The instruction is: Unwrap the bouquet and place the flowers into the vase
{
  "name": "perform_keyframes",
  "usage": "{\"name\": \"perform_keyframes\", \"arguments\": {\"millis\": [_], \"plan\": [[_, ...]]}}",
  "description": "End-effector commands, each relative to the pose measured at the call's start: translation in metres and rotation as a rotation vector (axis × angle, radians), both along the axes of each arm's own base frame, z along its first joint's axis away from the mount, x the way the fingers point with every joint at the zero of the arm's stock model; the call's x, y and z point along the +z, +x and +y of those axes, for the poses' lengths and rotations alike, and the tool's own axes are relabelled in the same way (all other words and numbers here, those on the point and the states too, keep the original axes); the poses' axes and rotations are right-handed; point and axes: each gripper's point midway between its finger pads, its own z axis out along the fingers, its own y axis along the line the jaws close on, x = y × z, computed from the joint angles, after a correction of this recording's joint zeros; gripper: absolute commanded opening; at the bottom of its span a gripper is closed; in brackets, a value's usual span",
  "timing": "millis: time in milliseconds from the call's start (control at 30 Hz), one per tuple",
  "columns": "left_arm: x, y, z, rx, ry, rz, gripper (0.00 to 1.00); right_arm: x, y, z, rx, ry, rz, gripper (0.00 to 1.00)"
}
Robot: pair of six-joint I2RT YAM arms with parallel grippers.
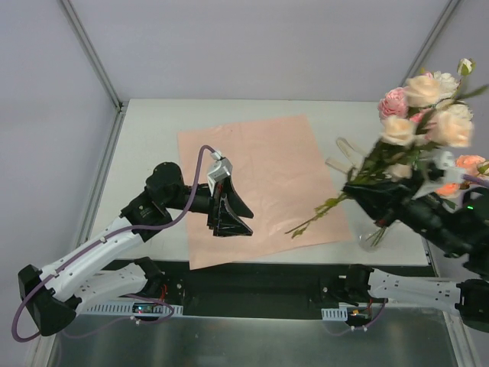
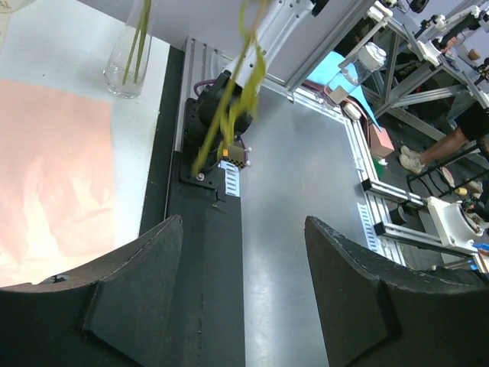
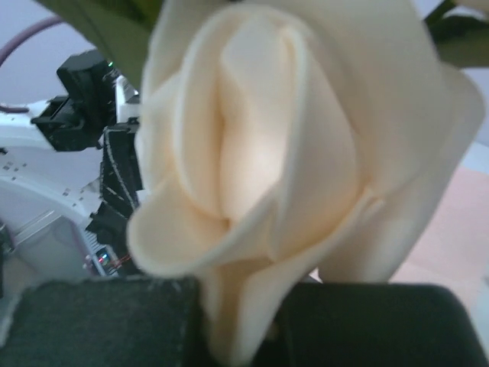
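Clamping the flowers [image 1: 416,126] partway down their stems, the right gripper [image 1: 364,189] is shut on the bunch and holds it in the air over the right side of the table [image 1: 149,153]. The cream and peach rose heads tilt up toward the far right, and the thin green stem ends point down and to the left, over the near right corner of the pink wrapping paper [image 1: 260,172]. In the right wrist view a cream rose [image 3: 267,168] fills nearly the whole picture, so close that the dark finger pads [image 3: 99,321] show only along the bottom edge. The vase [image 1: 376,235], of clear glass, stands upright on the table just beside the paper's near right corner and below the held bunch. It is partly hidden by the right arm, and thin green stems show inside it. The paper lies spread flat across the middle of the table. A pale strip [image 1: 345,153] rests beyond its right edge. The left gripper [image 1: 229,218] hangs over the near left part of the sheet, well apart from the flowers. Its jaws stand wide apart and hold nothing, and the left wrist view shows only the black base rail and the metal floor between them.
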Motion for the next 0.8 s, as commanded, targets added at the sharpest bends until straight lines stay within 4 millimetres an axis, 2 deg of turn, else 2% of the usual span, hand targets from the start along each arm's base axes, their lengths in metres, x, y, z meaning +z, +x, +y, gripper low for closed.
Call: {"name": "perform_keyframes", "arguments": {"millis": [0,33,67,100,200,300,533,767], "plan": [[0.012,0.011,-0.005,0.029,-0.022,-0.044,0.64,-0.007,0.012,-0.097,-0.256,-0.098,-0.058,0.01],[0.014,0.011,-0.005,0.028,-0.023,-0.043,0.64,-0.007,0.012,-0.109,-0.276,-0.103,-0.063,0.01],[0.012,0.013,-0.007,0.029,-0.015,-0.034,0.64,-0.015,0.011,-0.120,-0.296,-0.150,-0.058,0.01],[0.011,0.014,-0.008,0.029,-0.012,-0.028,0.64,-0.011,0.012,-0.134,-0.333,-0.154,-0.069,0.01],[0.008,0.019,-0.011,0.042,-0.002,-0.012,0.64,-0.013,0.014,-0.162,-0.411,-0.220,-0.085,0.01],[0.005,0.023,-0.014,0.053,0.009,0.002,0.64,-0.015,0.014,-0.178,-0.463,-0.280,-0.098,0.01],[-0.002,0.038,-0.024,0.100,0.038,0.026,0.64,-0.003,0.008,-0.228,-0.624,-0.350,-0.162,0.01],[-0.010,0.049,-0.035,0.103,0.065,0.049,0.64,0.001,0.001,-0.252,-0.704,-0.384,-0.199,0.01]]}}
